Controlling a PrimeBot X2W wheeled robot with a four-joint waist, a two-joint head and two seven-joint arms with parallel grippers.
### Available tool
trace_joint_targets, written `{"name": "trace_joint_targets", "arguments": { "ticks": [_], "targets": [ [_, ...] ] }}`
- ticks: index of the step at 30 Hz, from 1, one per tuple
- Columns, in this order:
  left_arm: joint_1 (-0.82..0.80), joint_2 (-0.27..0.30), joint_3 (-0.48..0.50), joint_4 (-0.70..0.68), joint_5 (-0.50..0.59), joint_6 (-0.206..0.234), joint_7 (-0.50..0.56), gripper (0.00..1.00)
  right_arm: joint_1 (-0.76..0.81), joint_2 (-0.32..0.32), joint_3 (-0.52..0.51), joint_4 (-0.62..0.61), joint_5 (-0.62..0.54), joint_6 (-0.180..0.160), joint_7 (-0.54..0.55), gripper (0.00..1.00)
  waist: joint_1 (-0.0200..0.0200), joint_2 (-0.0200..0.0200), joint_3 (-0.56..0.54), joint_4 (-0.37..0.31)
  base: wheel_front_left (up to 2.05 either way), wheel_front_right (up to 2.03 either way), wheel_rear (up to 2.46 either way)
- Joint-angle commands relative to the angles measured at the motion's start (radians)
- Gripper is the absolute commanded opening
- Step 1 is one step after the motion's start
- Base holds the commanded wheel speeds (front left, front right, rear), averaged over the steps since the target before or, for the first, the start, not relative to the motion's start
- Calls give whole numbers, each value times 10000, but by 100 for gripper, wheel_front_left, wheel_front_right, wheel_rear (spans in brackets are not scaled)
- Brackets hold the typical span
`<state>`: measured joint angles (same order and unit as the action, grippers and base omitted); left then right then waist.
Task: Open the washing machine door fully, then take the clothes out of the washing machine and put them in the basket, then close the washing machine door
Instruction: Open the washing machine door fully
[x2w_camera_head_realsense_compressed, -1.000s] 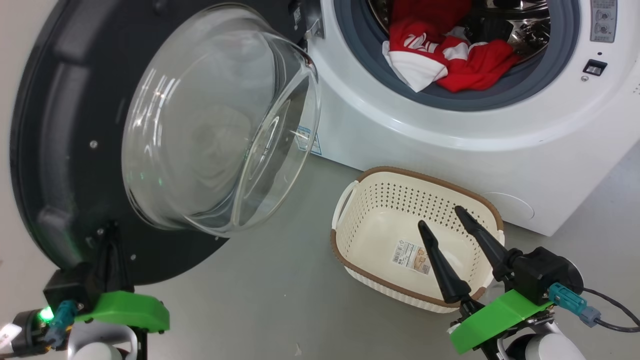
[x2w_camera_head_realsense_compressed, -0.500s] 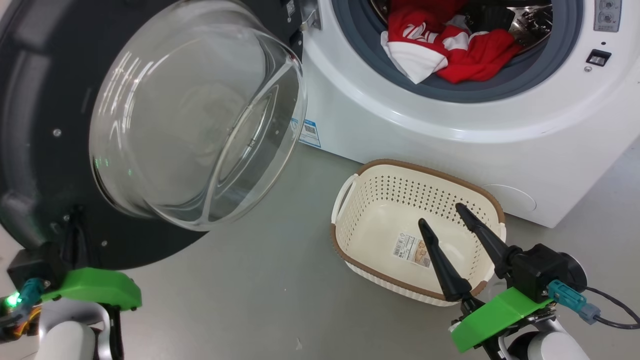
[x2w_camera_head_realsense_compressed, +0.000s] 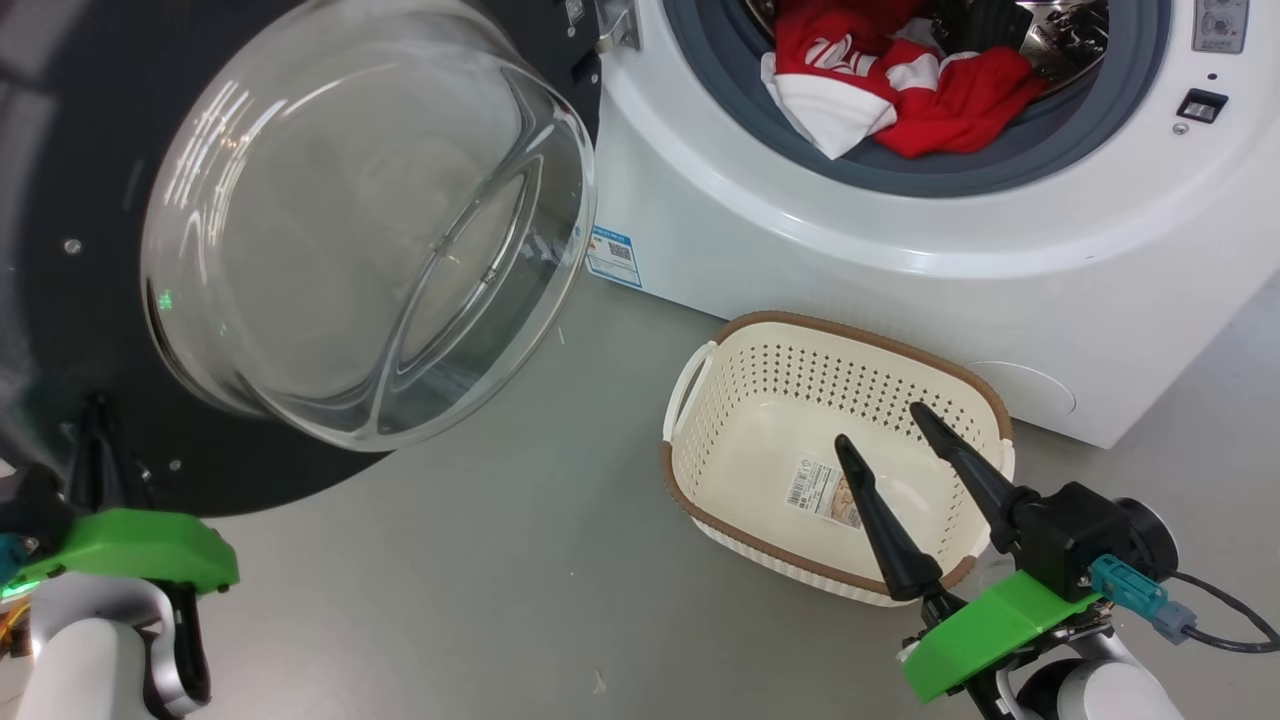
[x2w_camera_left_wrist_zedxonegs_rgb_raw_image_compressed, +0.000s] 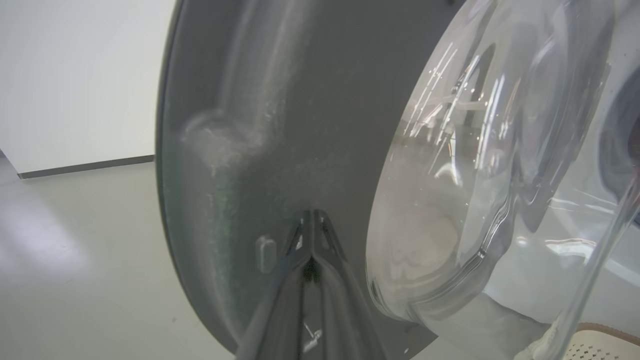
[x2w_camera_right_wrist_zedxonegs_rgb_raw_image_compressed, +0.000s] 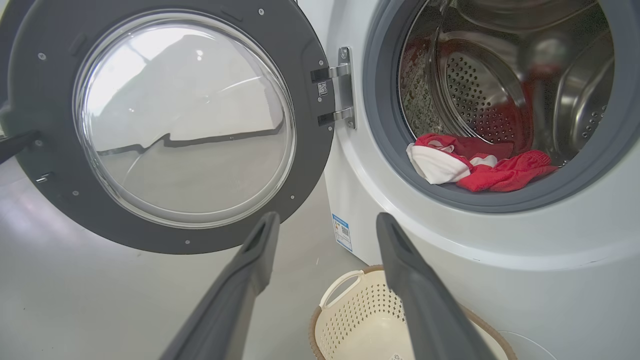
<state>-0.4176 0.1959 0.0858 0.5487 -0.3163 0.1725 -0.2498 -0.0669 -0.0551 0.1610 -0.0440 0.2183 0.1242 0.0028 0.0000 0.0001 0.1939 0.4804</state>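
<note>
left tool (x2w_camera_left_wrist_zedxonegs_rgb_raw_image_compressed: 311, 216): tips against the washing machine door (x2w_camera_head_realsense_compressed: 370, 230) inner face, glass bowl to its right | door: hinged left of the washing machine (x2w_camera_head_realsense_compressed: 800, 260) | right tool (x2w_camera_head_realsense_compressed: 878, 425): over the basket (x2w_camera_head_realsense_compressed: 760, 330), which sits on the floor (x2w_camera_head_realsense_compressed: 500, 580) before the machine | clothes (x2w_camera_head_realsense_compressed: 900, 85): in the drum mouth, ahead of and above right tool

Door (x2w_camera_right_wrist_zedxonegs_rgb_raw_image_compressed: 170, 125) stands aside; drum mouth (x2w_camera_right_wrist_zedxonegs_rgb_raw_image_compressed: 505, 90) seemingly unobstructed.

Left pincer (x2w_camera_left_wrist_zedxonegs_rgb_raw_image_compressed: 311, 216) pinched, right pincer (x2w_camera_head_realsense_compressed: 879, 424) splayed.
</note>
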Motion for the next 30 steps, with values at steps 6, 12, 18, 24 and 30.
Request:
{"name": "trace_joint_targets", "arguments": {
  "ticks": [6,12,18,24,30],
  "targets": [
    [-639,484,855,149,216,-181,-119,0,-257,49,229,-382,-78,65,136,100,0,-1,23,28,0,0,0],
    [-706,414,1115,272,441,-415,-120,0,-254,49,231,-405,-79,65,164,100,0,-1,-11,22,0,0,0],
    [-629,200,1139,200,711,-601,-120,0,-216,49,263,-325,34,65,105,100,0,-1,-89,1,0,0,0],
    [-187,-257,1180,-926,959,-878,-120,0,-264,49,234,-87,231,65,-174,100,0,-1,-279,-229,0,0,0],
    [251,-589,1163,-2244,881,-1218,-120,0,-302,49,129,81,382,65,-473,100,0,-1,-317,-528,0,0,0]
  ]
}}
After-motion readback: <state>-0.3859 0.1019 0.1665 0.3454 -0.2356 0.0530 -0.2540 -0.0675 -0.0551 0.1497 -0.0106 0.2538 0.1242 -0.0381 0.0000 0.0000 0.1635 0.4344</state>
